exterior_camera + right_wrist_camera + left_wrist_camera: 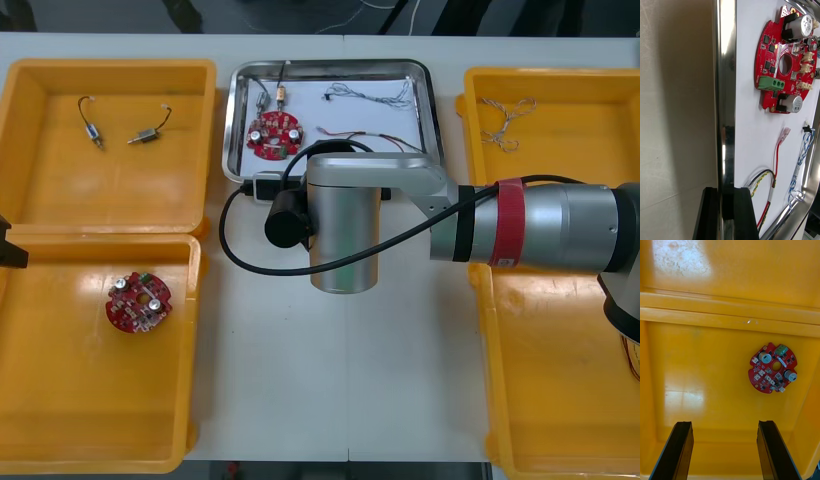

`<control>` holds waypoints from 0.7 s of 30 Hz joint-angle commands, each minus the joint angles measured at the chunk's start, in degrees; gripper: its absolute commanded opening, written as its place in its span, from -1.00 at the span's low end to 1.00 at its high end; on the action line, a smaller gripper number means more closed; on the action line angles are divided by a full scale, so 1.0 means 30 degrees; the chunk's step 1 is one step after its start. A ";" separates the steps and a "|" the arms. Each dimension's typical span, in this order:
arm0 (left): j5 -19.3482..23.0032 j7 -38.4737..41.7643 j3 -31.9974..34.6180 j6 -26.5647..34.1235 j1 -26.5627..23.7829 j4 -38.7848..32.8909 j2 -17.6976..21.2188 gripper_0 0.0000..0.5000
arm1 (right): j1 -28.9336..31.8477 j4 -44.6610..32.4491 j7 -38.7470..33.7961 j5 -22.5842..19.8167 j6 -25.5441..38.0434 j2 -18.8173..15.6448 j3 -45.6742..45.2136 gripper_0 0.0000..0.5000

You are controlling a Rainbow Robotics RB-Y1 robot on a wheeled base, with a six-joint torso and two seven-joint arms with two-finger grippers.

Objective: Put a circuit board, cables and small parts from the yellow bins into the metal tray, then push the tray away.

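Right gripper first: its two black fingers straddle the near rim of the metal tray, one outside and one inside. They are closed on that rim. Just beyond them, on the tray's white floor, lies one red and yellow cable, with one twisted blue and white cable beside it along the far wall. Past those sits the first circuit board, flat.

Over to the left gripper: its fingers stand wide apart with nothing between them, above the near left bin. The second circuit board lies flat on that bin's floor, beyond the fingers.

From the front, count four yellow bins: the near left bin, far left bin, far right bin and near right bin. There are two circuit boards, one in the tray and one in the near left bin. Two small metal parts lie apart in the far left bin.

Now the hard bits. The right arm covers the tray's near edge and its own fingers in the front view. The left gripper is cut off at the picture's edge. A pale tangle of cables in the far right bin is too fine to count. So is a small wired item at the tray's far end. The worktop carries it all.
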 commanded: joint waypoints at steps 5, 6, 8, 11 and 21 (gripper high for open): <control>0.0143 -0.1124 0.0462 -0.0190 0.0284 -0.0447 0.0851 1.00 | 0.0425 0.0234 -0.0462 0.0435 -0.0692 0.0500 0.0130 -1.00; 0.0143 -0.1124 0.0462 -0.0190 0.0284 -0.0447 0.0851 1.00 | 0.0484 0.0263 -0.0462 0.0523 -0.0751 0.0500 0.0130 -1.00; 0.0143 -0.1124 0.0462 -0.0190 0.0284 -0.0447 0.0851 1.00 | 0.0864 0.0263 -0.0433 0.0816 -0.0897 0.0529 0.0130 -1.00; 0.0143 -0.1124 0.0462 -0.0190 0.0284 -0.0447 0.0851 1.00 | 0.1275 0.0322 -0.0521 0.0992 -0.1073 0.0588 0.0130 -1.00; 0.0143 -0.1124 0.0462 -0.0190 0.0284 -0.0447 0.0851 1.00 | 0.2036 0.1113 -0.0550 0.1724 -0.1659 0.0939 0.0130 -1.00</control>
